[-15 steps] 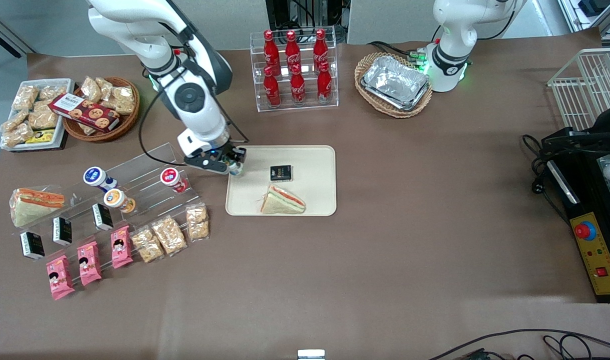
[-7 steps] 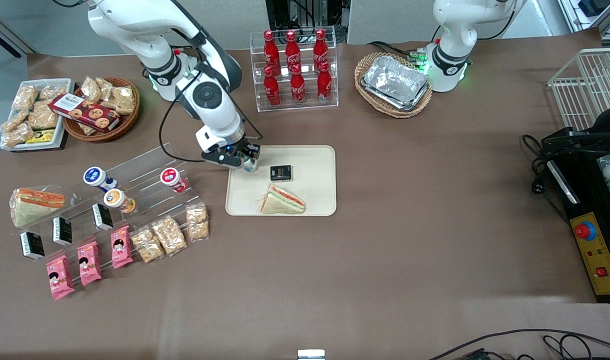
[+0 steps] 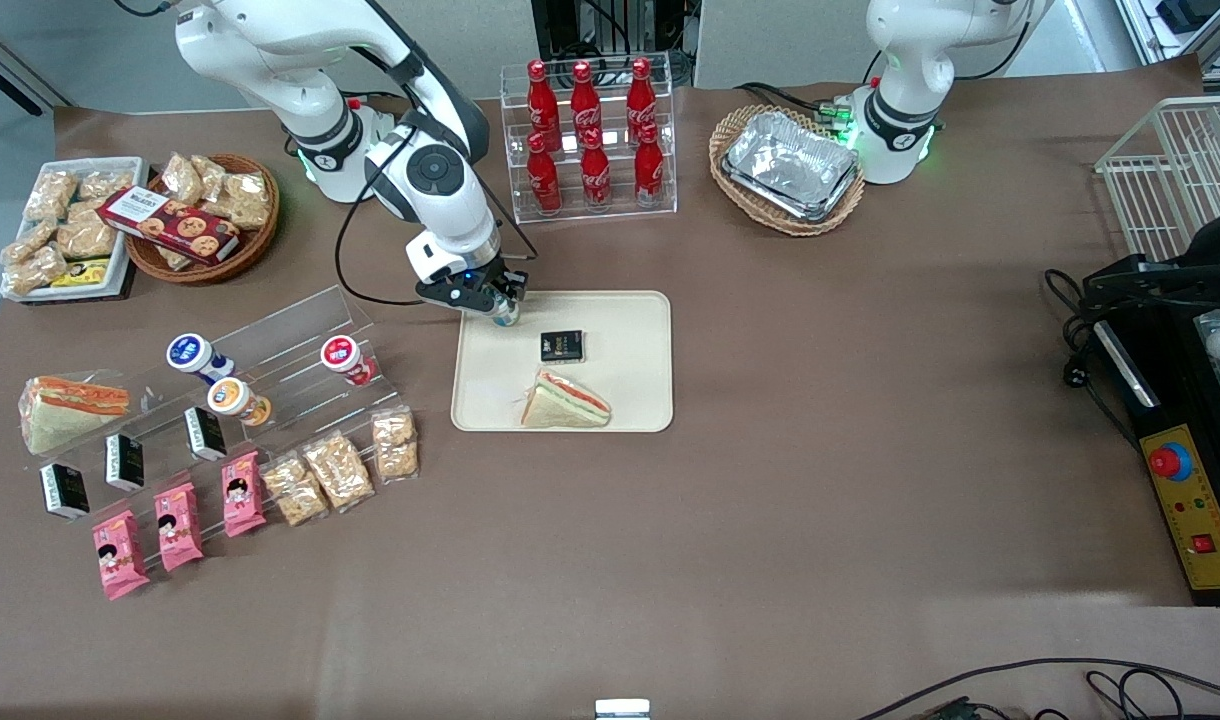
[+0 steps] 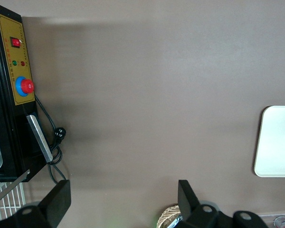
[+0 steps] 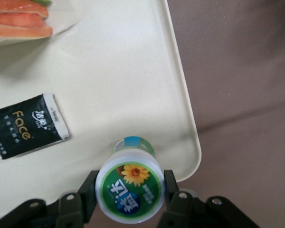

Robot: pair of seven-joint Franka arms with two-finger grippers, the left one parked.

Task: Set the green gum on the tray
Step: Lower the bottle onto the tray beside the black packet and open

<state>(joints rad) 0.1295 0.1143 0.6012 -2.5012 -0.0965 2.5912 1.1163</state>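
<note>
Now right gripper [image 3: 503, 312] over corner of cream rectangular plastic tray [image 3: 630, 400], fingers [image 5: 88, 190] pinching small green-lidded gum bottle [image 5: 130, 190] just below lid, above tray floor. Bottle likely light, rigid, smooth-sided; side pinch under lid suits. Black sachet [image 3: 561, 346] nearby.

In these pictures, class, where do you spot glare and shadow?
Front view: glare on the foil trays. Right wrist view: the gripper holds the green gum above the tray; sandwich casts a soft shadow there.
</note>
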